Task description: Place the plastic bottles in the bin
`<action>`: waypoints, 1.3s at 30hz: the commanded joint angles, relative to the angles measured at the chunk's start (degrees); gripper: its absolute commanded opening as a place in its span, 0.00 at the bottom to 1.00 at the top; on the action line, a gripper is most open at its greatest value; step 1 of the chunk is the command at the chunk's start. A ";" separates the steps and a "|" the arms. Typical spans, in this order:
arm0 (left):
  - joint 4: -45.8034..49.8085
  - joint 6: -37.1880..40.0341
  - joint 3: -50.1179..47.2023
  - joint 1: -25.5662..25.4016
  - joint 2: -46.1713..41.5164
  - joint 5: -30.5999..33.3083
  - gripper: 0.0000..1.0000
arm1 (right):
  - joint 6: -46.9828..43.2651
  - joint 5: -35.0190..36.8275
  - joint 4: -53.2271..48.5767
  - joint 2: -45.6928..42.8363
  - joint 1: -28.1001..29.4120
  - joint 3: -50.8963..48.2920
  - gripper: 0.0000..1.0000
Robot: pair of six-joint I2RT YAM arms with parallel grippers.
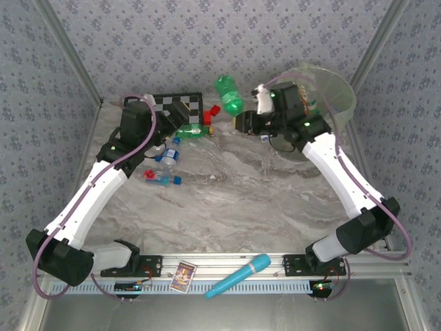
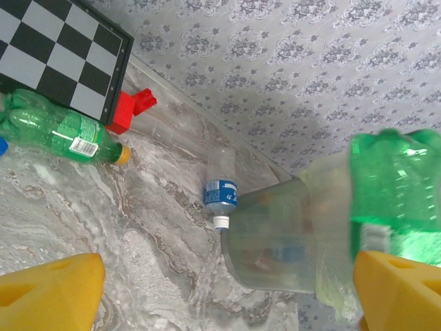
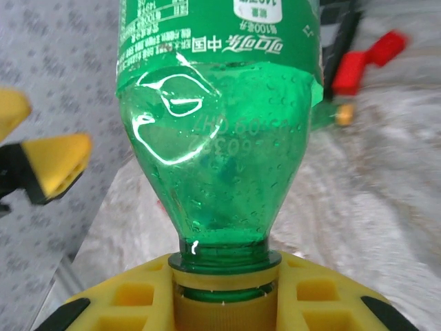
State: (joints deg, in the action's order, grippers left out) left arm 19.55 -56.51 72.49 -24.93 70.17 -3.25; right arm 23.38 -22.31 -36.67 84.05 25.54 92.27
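A green plastic bottle [image 3: 220, 124] stands out from my right gripper [image 3: 226, 293], which is shut on its neck and yellow cap. In the top view this bottle [image 1: 229, 94] hangs above the table's far side, left of the bin [image 1: 331, 96], a translucent pale bucket. My left gripper [image 2: 224, 300] is open with nothing between its yellow fingertips [image 2: 52, 289]. Ahead of it lie a green bottle with an orange cap [image 2: 55, 131] and a clear bottle with a blue label [image 2: 222, 186], whose cap touches the bin's wall [image 2: 275, 241].
A checkerboard [image 1: 176, 105] and a small red block [image 1: 212, 112] sit at the back. Three more small bottles [image 1: 167, 155] [image 1: 157, 177] lie by the left arm. A turquoise microphone shape [image 1: 241, 276] and a card [image 1: 182, 276] rest on the front rail.
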 commanded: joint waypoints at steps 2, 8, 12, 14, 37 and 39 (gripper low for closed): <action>1.65 4.51 1.61 1.23 -1.49 -3.10 0.93 | -1.85 6.87 -8.84 -3.76 -3.80 5.86 0.24; 1.88 5.84 1.39 1.72 -1.24 -5.75 0.93 | -0.43 11.58 -16.99 -5.33 -12.10 11.70 0.24; 2.02 6.62 1.16 2.28 -1.18 -7.31 0.93 | 1.23 14.48 -21.19 -5.88 -17.22 13.84 0.24; 2.12 6.85 1.15 2.58 -1.18 -8.35 0.93 | 1.59 15.21 -23.03 -5.93 -19.44 14.32 0.24; 4.42 7.89 -0.77 3.13 -4.46 -9.76 0.94 | -2.68 14.54 -25.55 3.36 -33.77 20.01 0.26; 4.46 7.91 -0.77 3.13 -4.52 -9.59 0.94 | -3.26 15.15 -25.50 4.37 -33.75 20.83 0.34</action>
State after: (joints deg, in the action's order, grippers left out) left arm 23.68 -49.47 71.79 -22.11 66.85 -12.45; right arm 21.76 -6.85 -61.56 87.66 -7.92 110.28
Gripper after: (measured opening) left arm 0.941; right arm 0.317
